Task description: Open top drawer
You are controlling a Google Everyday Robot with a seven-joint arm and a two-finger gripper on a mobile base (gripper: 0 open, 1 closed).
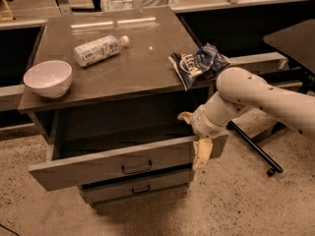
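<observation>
Floor [246,205] of speckled concrete lies open in front of the cabinet and to its right, crossed only by a black wheeled leg [253,151] that runs out from under the arm. The brown tabletop [133,63] overhangs the cabinet on its front and sides. The pale arm [266,95] comes in from the right edge of the view and bends down to the cabinet's front right corner.

The top drawer [98,163] stands pulled well out below the tabletop, its front skewed with the left end nearer the camera, and its inside is in shadow. Below it a narrower drawer [113,193] sits only slightly out.

A white bowl [47,77] stands close to the tabletop's left front edge, a plastic bottle [98,49] lies on its side behind it, and a blue snack bag [199,64] hangs over the right edge.

The gripper [193,135] is at the right end of the top drawer's front, its tan fingers [202,154] apart: one hangs down over the front's face, the other sits above its top edge. The black handle [136,167] at the front's centre is free.
</observation>
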